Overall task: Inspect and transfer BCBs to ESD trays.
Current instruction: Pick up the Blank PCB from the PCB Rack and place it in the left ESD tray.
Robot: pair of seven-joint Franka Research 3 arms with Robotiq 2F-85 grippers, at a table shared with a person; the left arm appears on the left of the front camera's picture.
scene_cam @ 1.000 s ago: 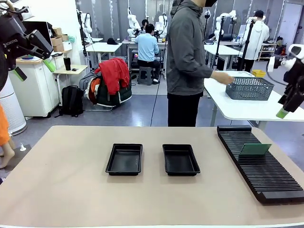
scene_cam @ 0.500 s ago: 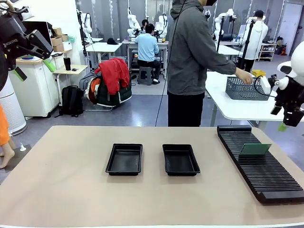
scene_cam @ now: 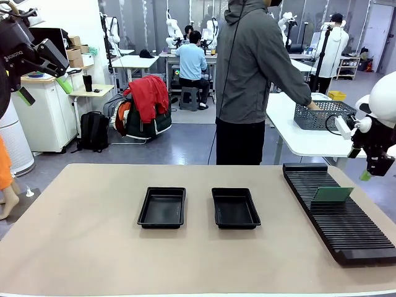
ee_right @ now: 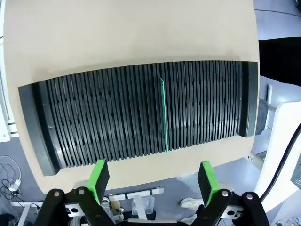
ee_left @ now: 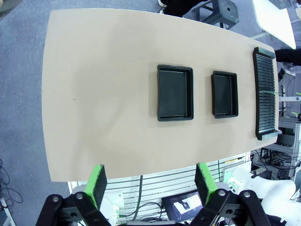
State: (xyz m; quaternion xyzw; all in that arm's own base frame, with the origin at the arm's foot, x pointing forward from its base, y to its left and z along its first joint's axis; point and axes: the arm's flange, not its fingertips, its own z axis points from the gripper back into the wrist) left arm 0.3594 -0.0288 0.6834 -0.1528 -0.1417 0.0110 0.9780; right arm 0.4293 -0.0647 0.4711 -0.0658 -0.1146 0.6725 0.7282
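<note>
- Overhead, the right claw (ee_right: 153,163) hangs with its green-padded fingers apart and nothing between them, looking down on a long black ribbed slotted rack (ee_right: 94,117).
- From the front, this claw sits at the counter's right side, out to the right of the rack.
- One thin pale green-grey rectangular board (ee_right: 163,113) stands on edge in a slot of the rack, towards its far end and roughly centred between the fingers in the right wrist view.
- High at the left, the left claw (ee_left: 150,165) is likewise spread wide and holds nothing, well above the pale beige counter (scene_cam: 80,235).
- Two shallow black rectangular plastic trays (scene_cam: 161,226) lie flat side by side near the counter's middle, apart from each other and well left of the rack, their black floors showing.
- Beyond the far edge, a person in a grey hooded jacket (scene_cam: 250,68) is turned aside, with one hand at a dark mesh basket (scene_cam: 325,115) on a second, white counter.
</note>
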